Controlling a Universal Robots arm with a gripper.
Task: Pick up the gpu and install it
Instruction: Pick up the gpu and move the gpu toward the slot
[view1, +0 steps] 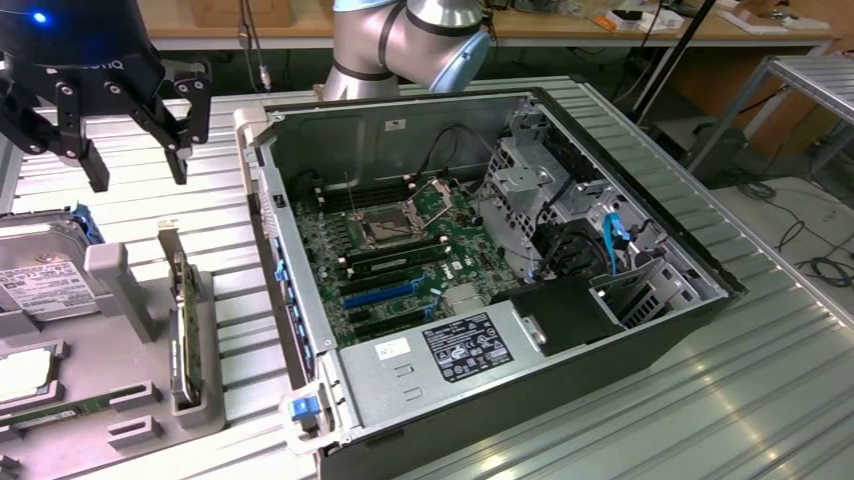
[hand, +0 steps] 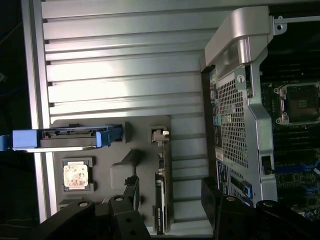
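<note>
Jaws standing wide open, gripping nothing, hanging in the upper left of the ext. view. Black fingers (view1: 94, 160) are pointing down over bare ribbed counter (view1: 220, 210). White lettering on the body above them is too partial to read.

Lower left, the gpu (view1: 183, 325) is standing on edge in a grey holder (view1: 114, 290), untouched and well apart from the fingers. Beside it a hard drive (view1: 40, 285) is standing on edge w/ a white label, print unreadable.

A strip of bare counter is separating the holder from the PC case (view1: 400, 108), which is lying open at centre w/ its motherboard (view1: 387, 250) exposed. The PSU (view1: 447, 350) is carrying a black sticker, text too small to read.
</note>
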